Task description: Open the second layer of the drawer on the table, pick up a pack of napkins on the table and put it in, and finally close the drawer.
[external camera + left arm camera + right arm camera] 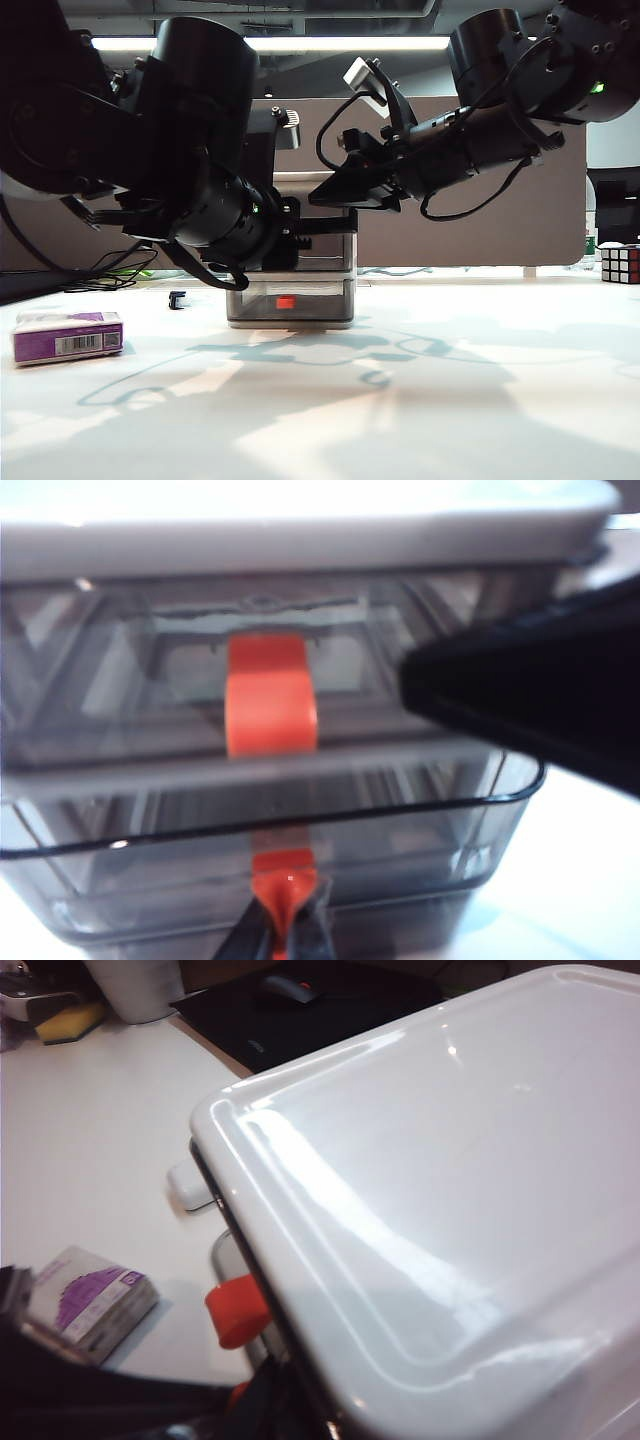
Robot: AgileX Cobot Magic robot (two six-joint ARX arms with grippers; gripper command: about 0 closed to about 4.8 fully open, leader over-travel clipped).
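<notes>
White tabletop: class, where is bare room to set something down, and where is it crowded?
Free: the white tabletop before the grey three-tier drawer unit, between the purple napkin pack and the Rubik's cube. Crowded: the unit's front, where the shut left gripper pinches the middle drawer's red-orange handle; right gripper above.

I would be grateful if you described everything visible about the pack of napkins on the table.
The pack of napkins is a small rectangular soft pack, purple on its sides with a whitish top and a white barcode label on the face turned to the exterior camera. It looks like a thin plastic wrap, closed and not crushed. It lies flat on the white table, left of the drawer and well apart from it. Nothing touches it except the table; neither end effector is near it.
</notes>
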